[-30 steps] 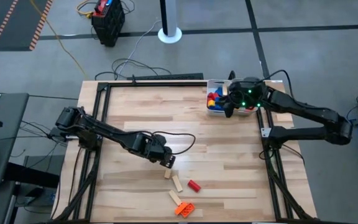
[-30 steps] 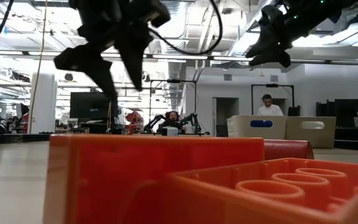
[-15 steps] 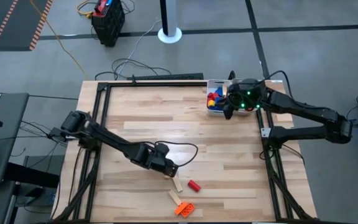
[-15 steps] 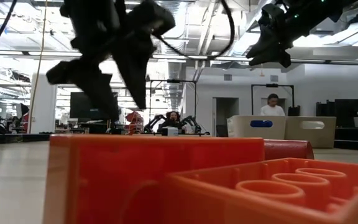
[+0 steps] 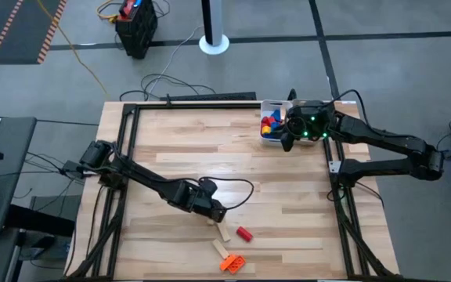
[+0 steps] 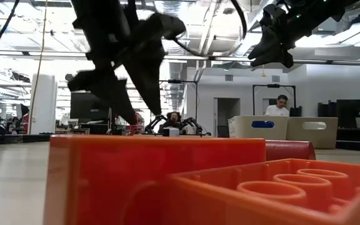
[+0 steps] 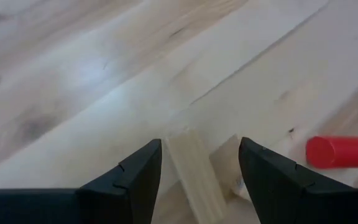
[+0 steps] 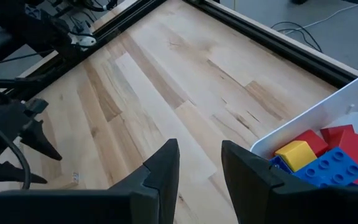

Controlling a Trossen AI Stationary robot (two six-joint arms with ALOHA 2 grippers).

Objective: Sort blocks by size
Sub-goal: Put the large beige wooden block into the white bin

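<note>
While the left end effector (image 5: 214,213) sits low over the near middle of the pale wooden bench (image 5: 178,149), its fingers are spread and straddle the far end of a pale wooden bar (image 7: 194,177), not visibly touching it. To do this well: drop until the pads sit on the bar's two long faces, keep it centred in the gap, then close; a grab at the very tip would likely let it swing. Second pale wooden bar (image 5: 223,232) lies just nearer, long axis diagonal, running towards the near right; which of the two is in the gap I can't tell from above. Right of it: short red plastic cylinder (image 5: 244,233) lying on its side, and a flat orange studded brick (image 5: 232,262) at the near edge. Far right, the right end effector (image 5: 288,138) hangs spread beside a white rectangular tray (image 5: 266,105) of red, blue and yellow bricks (image 8: 328,155), holding nothing.
</note>
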